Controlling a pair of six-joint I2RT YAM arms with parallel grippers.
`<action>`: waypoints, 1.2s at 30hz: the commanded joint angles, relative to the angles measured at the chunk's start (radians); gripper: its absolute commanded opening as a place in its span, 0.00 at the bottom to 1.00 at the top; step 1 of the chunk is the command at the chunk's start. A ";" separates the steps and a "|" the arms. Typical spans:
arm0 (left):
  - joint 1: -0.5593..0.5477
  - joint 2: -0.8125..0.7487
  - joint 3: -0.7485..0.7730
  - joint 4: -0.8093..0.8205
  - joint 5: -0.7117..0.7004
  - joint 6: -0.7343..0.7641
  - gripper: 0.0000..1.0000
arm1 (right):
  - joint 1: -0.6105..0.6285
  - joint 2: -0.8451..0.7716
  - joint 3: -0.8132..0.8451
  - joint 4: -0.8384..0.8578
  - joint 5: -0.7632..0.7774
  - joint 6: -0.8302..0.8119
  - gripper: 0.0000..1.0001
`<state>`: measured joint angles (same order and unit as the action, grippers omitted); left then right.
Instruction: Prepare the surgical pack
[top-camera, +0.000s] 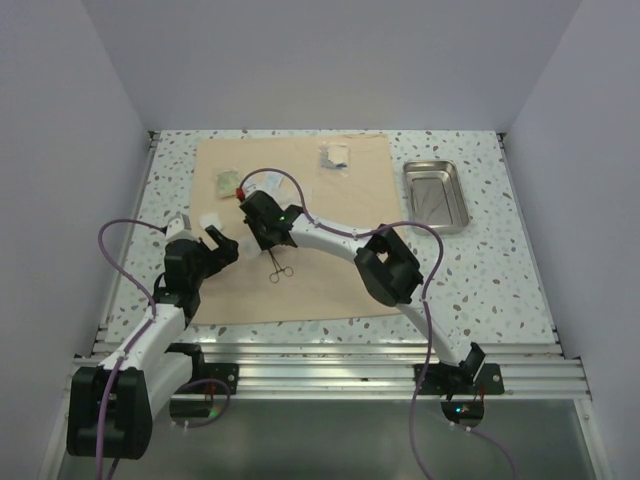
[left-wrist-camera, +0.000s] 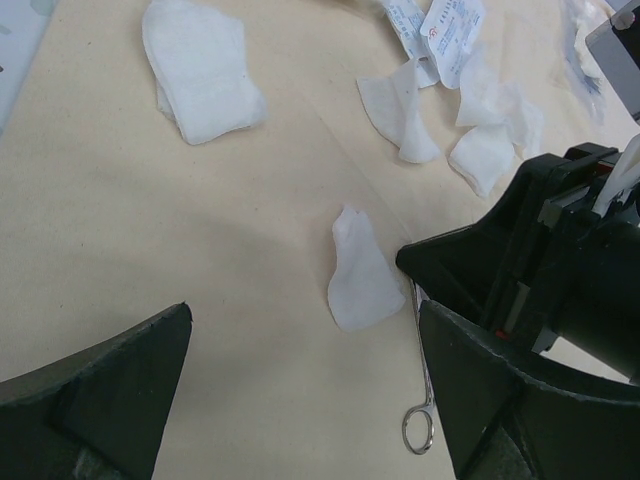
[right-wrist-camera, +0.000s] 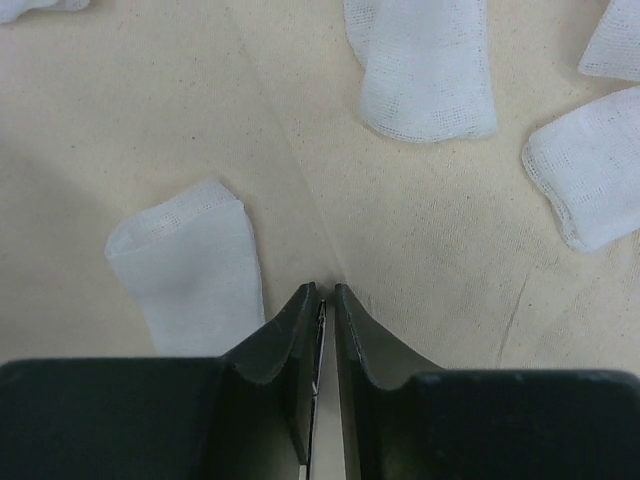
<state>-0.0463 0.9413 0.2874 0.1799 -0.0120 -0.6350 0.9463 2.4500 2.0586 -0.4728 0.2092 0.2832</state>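
Observation:
The tan wrap sheet (top-camera: 340, 190) lies flat on the table, and the steel tray (top-camera: 436, 165) stands off it at the back right. On the sheet lies a thin metal instrument (top-camera: 279, 266) with ring handles (left-wrist-camera: 418, 428). My right gripper (right-wrist-camera: 327, 290) is down on the sheet with its jaws narrowed to a slit around the instrument's shaft (right-wrist-camera: 320, 335); a sliver of gap shows on one side. A gauze piece (right-wrist-camera: 195, 265) lies just left of it. To the left, my left gripper (left-wrist-camera: 305, 320) hovers wide open above the bare sheet, holding nothing.
More gauze pieces (left-wrist-camera: 200, 70) and torn packets (left-wrist-camera: 440, 30) are scattered over the sheet's far left part. Another packet (top-camera: 335, 156) lies near the sheet's back edge. White walls close the table in on three sides. A purple cable loops over the right arm (top-camera: 385, 262).

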 joint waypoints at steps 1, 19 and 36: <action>0.006 0.001 -0.005 0.056 0.007 0.018 1.00 | 0.000 -0.016 -0.012 -0.003 -0.021 0.014 0.16; 0.006 0.010 -0.007 0.066 0.007 0.031 1.00 | -0.168 -0.290 -0.184 0.010 -0.103 0.034 0.00; 0.006 0.011 -0.014 0.081 0.032 0.032 1.00 | -0.775 -0.507 -0.313 -0.003 -0.249 -0.001 0.00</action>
<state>-0.0460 0.9501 0.2802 0.2005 0.0025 -0.6247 0.2749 1.9919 1.7298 -0.4702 0.0223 0.2943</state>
